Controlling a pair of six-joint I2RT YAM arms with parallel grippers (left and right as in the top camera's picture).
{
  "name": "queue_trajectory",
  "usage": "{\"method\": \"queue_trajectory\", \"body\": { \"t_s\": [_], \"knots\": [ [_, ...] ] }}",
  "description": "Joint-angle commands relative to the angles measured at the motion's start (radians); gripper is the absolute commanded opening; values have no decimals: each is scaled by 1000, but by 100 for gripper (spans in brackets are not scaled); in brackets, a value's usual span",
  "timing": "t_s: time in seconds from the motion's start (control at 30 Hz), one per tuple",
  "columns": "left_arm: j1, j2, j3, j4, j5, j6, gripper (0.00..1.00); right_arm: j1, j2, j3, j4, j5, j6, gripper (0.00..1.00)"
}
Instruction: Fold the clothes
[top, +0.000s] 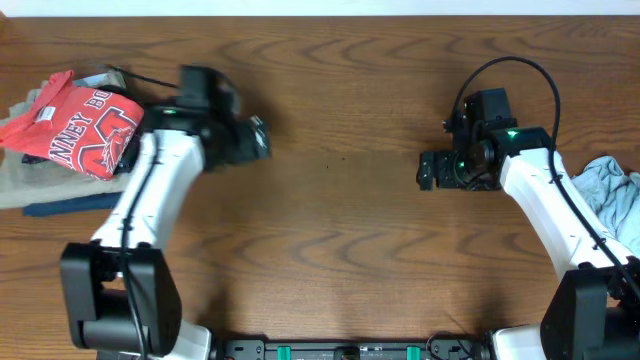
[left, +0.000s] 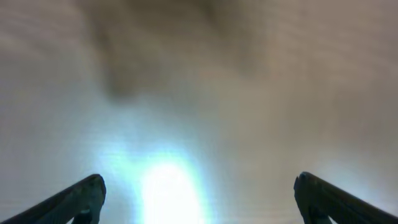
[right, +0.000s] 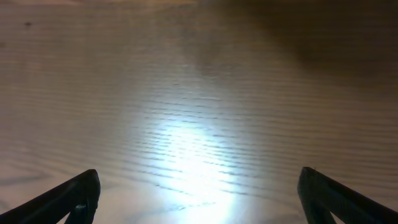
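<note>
A coral-red T-shirt (top: 78, 125) with white block lettering lies folded on a pile of clothes at the table's left edge. My left gripper (top: 252, 137) is open and empty, just right of that pile, above bare wood; its wrist view (left: 198, 199) shows only blurred tabletop between the fingers. My right gripper (top: 428, 170) is open and empty over the table's middle right; its wrist view (right: 198, 196) shows only bare wood grain. A crumpled light grey-blue garment (top: 612, 190) lies at the right edge, beside the right arm.
Under the red shirt lie a beige garment (top: 30, 180) and a dark blue one (top: 60, 207). The brown wooden table (top: 330, 240) spans the view. Both arm bases stand at the front edge.
</note>
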Motion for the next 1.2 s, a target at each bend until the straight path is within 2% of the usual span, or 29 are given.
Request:
{"method": "queue_trajectory", "body": {
  "t_s": [0.0, 0.17, 0.3, 0.4, 0.53, 0.67, 0.87, 1.0, 1.17],
  "knots": [
    [-61, -20, 5, -142, -63, 61, 98, -37, -16, 3, -31, -80, -7, 99],
    [-79, -24, 5, -387, -63, 61, 98, -126, -17, 3, -142, -94, -7, 99],
    [-80, -79, -5, -465, -104, 72, 98, -165, -42, 3, -217, -93, -31, 99],
    [-80, -193, -59, -426, -104, 60, 98, -166, -97, -7, -232, -92, -34, 99],
    [-80, -438, -190, -308, -103, 60, 98, -163, -246, -78, -165, -83, -34, 99],
    [-79, -791, -359, -170, -107, 60, 98, -142, -510, -238, -2, -27, -32, 99],
    [-79, -1173, -479, -25, -113, 56, 98, -134, -854, -421, 177, 127, 27, 99],
    [-79, -1335, -479, -33, -113, 56, 98, -133, -1009, -452, 161, 128, 27, 99],
    [-79, -1421, -479, -36, -113, 56, 98, -133, -1086, -452, 107, 128, 27, 99]
  ]
}}
